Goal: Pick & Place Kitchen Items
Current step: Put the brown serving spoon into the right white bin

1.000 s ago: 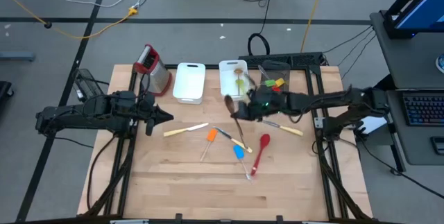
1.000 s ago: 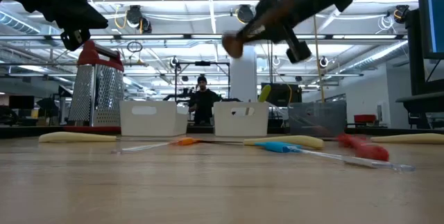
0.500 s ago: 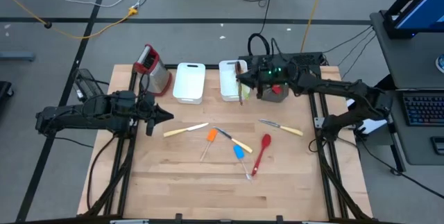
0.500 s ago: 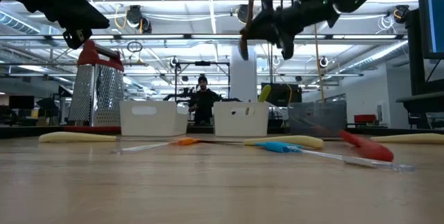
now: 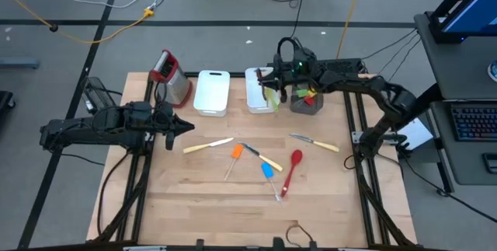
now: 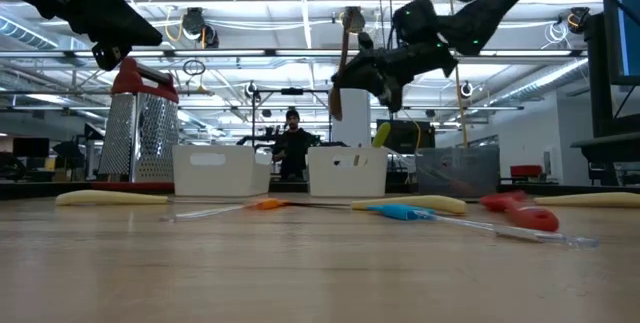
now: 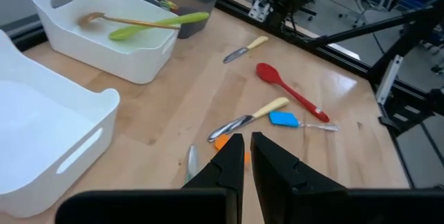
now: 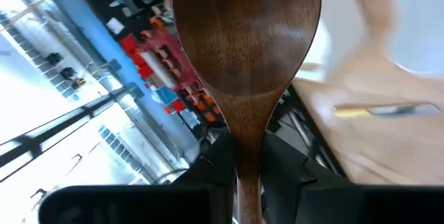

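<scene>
My right gripper (image 5: 276, 80) is shut on a dark wooden spoon (image 8: 246, 37) and stands over the right white bin (image 5: 253, 89). That bin holds a green spatula and a wooden spoon (image 7: 132, 23). On the table lie cream-handled knives (image 5: 208, 145) (image 5: 317, 142), an orange spatula (image 5: 235, 154), a blue spatula (image 5: 268, 171) and a red spoon (image 5: 293, 169). My left gripper (image 5: 186, 129) is shut and empty, above the table's left part. My right gripper pinches the wooden spoon's handle (image 8: 248, 156) between its two fingers, just below the bowl. The bowl (image 8: 246, 50) stands out past the fingers. In the low view the spoon (image 6: 338, 88) stands nearly upright, lifted clear above the bin.
A second white bin (image 5: 211, 92) and a metal grater with a red top (image 5: 172, 76) stand at the far left. A grey cup (image 5: 307, 102) with small coloured pieces stands right of the bins. A person (image 6: 292, 148) shows far behind the table.
My right gripper has carried the wooden spoon from above the table's middle toward the far edge, to above the right white bin. The spoon has turned from slanting to nearly upright. It has stayed shut on the spoon.
</scene>
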`<act>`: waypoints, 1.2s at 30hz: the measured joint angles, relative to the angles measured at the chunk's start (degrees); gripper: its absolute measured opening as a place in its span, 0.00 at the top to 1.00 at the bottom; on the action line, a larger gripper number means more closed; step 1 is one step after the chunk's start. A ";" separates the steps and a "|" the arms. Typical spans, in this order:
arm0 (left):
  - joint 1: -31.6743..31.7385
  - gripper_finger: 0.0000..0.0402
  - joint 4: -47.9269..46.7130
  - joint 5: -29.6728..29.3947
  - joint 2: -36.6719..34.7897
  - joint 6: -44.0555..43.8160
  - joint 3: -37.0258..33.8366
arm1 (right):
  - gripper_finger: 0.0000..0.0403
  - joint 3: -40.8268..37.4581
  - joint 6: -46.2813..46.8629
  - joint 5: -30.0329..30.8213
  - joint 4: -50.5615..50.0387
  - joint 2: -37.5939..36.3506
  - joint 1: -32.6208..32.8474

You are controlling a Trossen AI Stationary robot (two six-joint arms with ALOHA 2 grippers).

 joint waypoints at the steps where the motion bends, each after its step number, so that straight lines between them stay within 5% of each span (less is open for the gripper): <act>1: 0.00 0.92 0.02 -0.45 0.00 0.04 0.00 | 0.90 2.04 -0.59 -0.16 -0.40 1.31 -0.39; 7: -0.02 0.92 -0.52 -1.56 0.00 0.00 0.00 | 0.90 11.75 -8.83 -5.76 -13.47 7.07 -1.90; 14: -0.02 0.92 -1.00 -1.56 -0.02 0.04 0.00 | 0.90 12.63 -14.12 -5.95 -21.84 8.45 -2.50; 36: 0.00 0.92 -1.23 -1.56 0.00 1.90 0.00 | 0.82 8.77 -17.49 -4.15 -25.96 9.42 -2.89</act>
